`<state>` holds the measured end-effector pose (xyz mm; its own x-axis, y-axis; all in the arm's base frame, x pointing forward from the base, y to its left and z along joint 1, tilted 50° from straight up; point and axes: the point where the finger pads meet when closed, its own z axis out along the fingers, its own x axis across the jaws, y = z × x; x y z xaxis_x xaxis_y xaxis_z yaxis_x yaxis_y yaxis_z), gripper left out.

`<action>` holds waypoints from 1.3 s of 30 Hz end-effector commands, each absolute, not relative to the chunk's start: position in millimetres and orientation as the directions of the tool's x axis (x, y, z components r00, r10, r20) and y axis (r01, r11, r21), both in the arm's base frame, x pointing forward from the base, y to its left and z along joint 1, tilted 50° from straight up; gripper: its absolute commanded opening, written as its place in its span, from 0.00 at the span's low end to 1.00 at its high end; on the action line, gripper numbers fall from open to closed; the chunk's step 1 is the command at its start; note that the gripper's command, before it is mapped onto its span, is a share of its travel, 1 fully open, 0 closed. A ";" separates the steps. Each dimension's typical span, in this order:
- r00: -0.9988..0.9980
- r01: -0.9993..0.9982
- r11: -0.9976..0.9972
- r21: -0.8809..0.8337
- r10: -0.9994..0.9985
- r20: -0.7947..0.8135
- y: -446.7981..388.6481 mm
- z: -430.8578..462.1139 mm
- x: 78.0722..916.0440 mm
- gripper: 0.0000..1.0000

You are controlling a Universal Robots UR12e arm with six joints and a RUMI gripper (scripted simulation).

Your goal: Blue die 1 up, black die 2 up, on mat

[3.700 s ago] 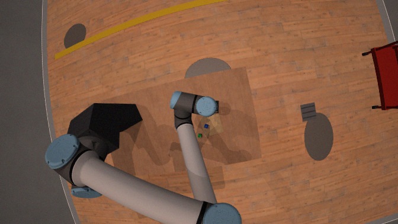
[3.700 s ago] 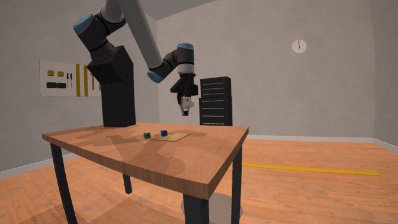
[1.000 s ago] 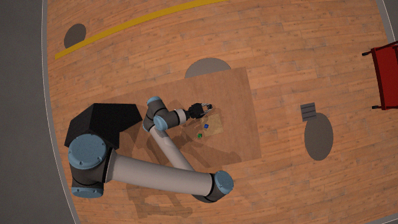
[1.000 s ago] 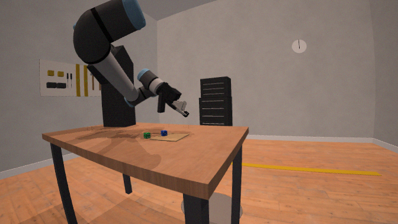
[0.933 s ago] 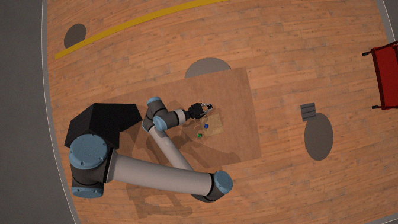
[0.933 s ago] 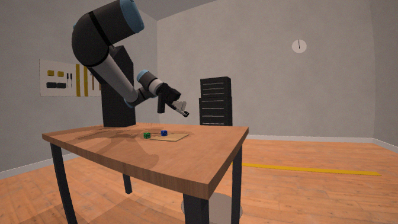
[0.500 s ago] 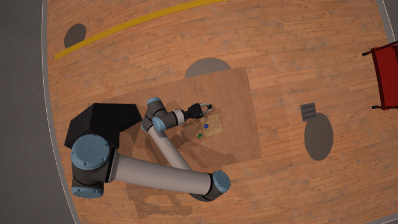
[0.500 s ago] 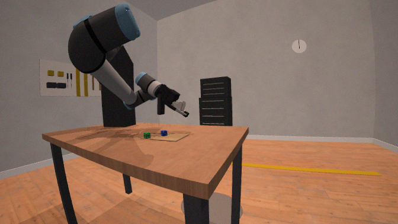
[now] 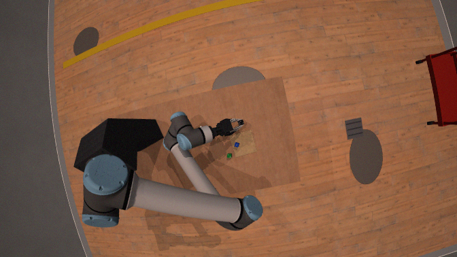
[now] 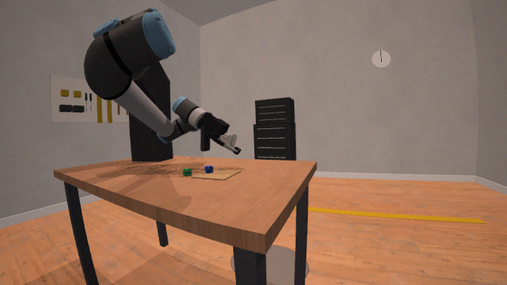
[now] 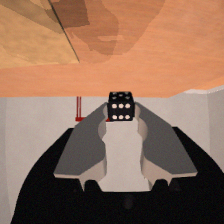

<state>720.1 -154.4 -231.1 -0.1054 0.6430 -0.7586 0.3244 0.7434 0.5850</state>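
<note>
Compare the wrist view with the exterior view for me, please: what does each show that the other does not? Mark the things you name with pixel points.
Only the wrist view: pips on the black die (image 11: 121,106), six on the face toward the camera, and a bit of red frame (image 11: 78,107).

Only the exterior view: the green die (image 10: 187,172), the blue die (image 10: 209,169), the wall clock (image 10: 381,59) and the black cabinet (image 10: 275,141).

Both: the gripper (image 10: 237,150) (image 11: 120,103), the mat (image 10: 222,176) (image 11: 30,45) and the table (image 10: 249,203) (image 11: 175,55).

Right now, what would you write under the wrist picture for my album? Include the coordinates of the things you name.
The gripper (image 9: 241,123) (image 10: 237,150) (image 11: 120,103) pinches a black die (image 9: 241,122) (image 10: 237,150) (image 11: 121,106), tabletop (image 9: 272,102) (image 10: 256,196) (image 11: 145,75) and part of the mat (image 11: 30,45) (image 9: 249,149) (image 10: 222,176) beyond.
</note>
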 end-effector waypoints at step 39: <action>-0.106 0.324 0.744 0.585 0.643 -0.758 -188.0 -261.8 733.4 0.06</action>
<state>733.5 -188.6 -262.1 -0.1055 0.6430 -0.7586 0.3242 0.7434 0.5850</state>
